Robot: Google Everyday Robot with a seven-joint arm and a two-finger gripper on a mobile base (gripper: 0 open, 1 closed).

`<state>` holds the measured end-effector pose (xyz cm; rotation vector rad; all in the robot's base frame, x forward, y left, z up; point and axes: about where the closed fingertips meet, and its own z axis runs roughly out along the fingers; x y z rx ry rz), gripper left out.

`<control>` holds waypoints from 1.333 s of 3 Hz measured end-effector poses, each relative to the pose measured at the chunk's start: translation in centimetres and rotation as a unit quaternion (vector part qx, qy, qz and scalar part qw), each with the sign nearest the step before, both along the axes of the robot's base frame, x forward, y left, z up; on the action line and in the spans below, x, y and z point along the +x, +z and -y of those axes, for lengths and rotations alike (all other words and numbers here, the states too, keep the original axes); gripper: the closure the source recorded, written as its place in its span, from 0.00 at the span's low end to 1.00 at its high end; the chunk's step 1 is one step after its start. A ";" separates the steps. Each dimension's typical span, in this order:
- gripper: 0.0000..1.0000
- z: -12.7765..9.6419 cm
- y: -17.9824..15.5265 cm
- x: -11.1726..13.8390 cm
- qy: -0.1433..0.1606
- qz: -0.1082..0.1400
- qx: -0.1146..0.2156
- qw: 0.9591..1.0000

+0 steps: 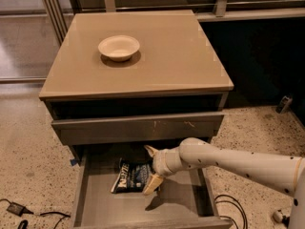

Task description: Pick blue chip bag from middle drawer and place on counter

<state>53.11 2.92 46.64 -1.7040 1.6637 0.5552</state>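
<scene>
The blue chip bag (128, 176) lies flat on the floor of the open middle drawer (178, 197), left of centre, white lettering up. My gripper (152, 168) is down inside the drawer at the bag's right edge. It is open, with one tan fingertip (150, 150) behind the bag and the other (152, 184) at its front right corner. It has no hold on the bag. The white arm reaches in from the right. The tan counter (167, 56) tops the cabinet above.
A cream round bowl (119, 46) sits on the counter at the back left. A shut grey drawer front (138, 127) overhangs the back of the open drawer. Black cables (19, 209) lie on the speckled floor at both sides.
</scene>
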 end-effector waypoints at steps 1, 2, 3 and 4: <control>0.00 -0.4 -1.9 0.2 -0.003 -0.006 0.003 1.000; 0.00 -0.1 -4.2 -0.6 -0.004 -0.014 0.002 1.000; 0.00 0.5 -5.8 -1.3 -0.009 -0.021 0.000 1.000; 0.00 0.3 -7.5 -1.0 -0.009 -0.025 -0.007 1.000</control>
